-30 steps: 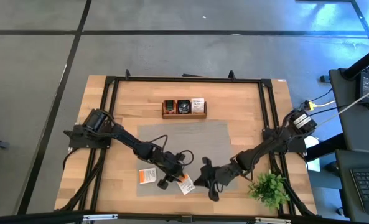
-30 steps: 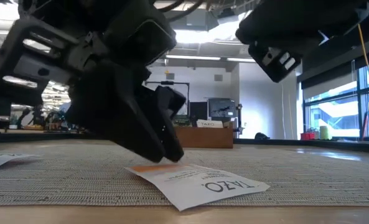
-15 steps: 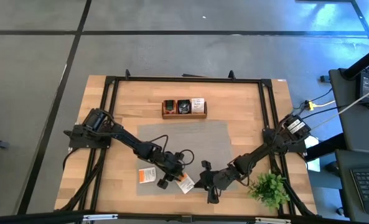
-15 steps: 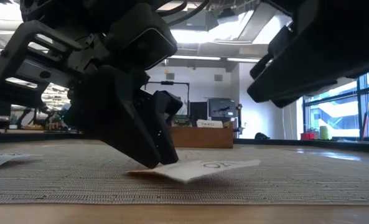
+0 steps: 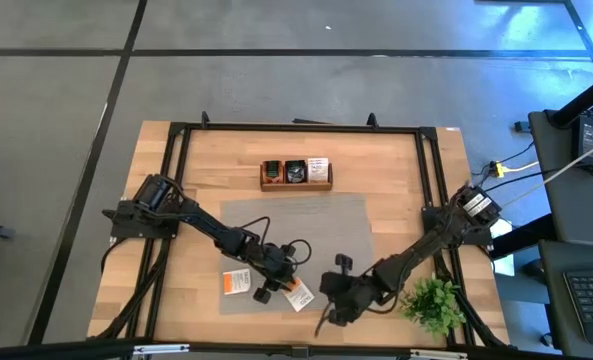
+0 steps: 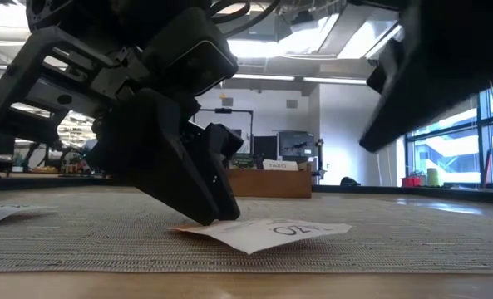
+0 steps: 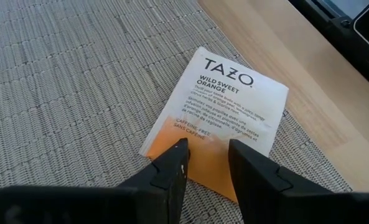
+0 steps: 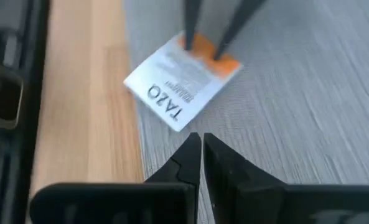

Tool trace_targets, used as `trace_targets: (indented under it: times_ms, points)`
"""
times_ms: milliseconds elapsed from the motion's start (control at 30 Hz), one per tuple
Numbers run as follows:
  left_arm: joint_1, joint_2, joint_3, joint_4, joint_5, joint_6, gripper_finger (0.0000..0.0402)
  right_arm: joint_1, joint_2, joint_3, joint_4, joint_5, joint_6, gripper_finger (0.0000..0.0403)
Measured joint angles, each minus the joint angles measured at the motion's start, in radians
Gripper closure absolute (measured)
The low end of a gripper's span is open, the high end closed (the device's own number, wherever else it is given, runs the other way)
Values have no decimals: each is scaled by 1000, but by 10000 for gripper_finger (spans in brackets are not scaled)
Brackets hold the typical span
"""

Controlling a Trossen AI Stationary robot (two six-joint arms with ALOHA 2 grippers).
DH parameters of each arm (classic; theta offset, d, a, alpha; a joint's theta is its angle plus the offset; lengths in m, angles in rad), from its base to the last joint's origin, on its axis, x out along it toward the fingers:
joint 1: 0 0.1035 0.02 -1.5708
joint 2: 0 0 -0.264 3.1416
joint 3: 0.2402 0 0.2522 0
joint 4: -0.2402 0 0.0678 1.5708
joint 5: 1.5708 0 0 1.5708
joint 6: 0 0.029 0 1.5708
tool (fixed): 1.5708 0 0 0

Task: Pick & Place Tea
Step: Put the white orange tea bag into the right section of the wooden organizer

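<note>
A tea sachet (image 7: 224, 106), white with an orange end and the print TAZO, lies on the grey woven mat (image 5: 306, 235) near the table's near edge. My left gripper (image 7: 206, 155) stands on its orange end with the fingers apart; it also shows in the high view (image 5: 281, 285). My right gripper (image 8: 201, 146) is shut and hovers a short way off the sachet's white end (image 8: 162, 93), to its right, touching nothing. A second sachet (image 5: 237, 283) lies flat on the mat to the left. My left gripper sets both fingertips (image 7: 177, 154) down on the sachet's orange end (image 7: 204, 163), the fingers apart and nothing pinched between them. They slant down from the table's left. The orange end lies on the mat, while the white end (image 6: 304, 230) stands slightly raised.
A brown wooden tray (image 5: 296, 173) holding sachets sits at the far middle of the table. A green plant (image 5: 434, 300) stands at the near right, close beside my right arm. Black frame rails (image 5: 176, 200) run along the table's sides.
My right gripper has come down lower near the sachet and turned. The sachet's white end rose off the mat and swung about, then settled lower; its orange end stayed under my left fingers.
</note>
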Motion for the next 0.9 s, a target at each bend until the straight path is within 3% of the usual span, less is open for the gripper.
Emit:
trace_targets:
  times_ms: [200, 367, 667, 900]
  points:
    - [1, 3, -1, 22, 6, 1, 290, -7, 0, 44, -28, -90, 240, 380]
    - [1, 4, -2, 33, 6, 2, 286, -5, 0, 44, 56, -162, 271, 367]
    - [1, 4, -1, 31, 7, -60, 289, -5, 37, 44, 16, -77, 536, 240]
    - [1, 2, 2, -16, 13, -75, 286, -2, 88, 44, 106, -102, 575, 178]
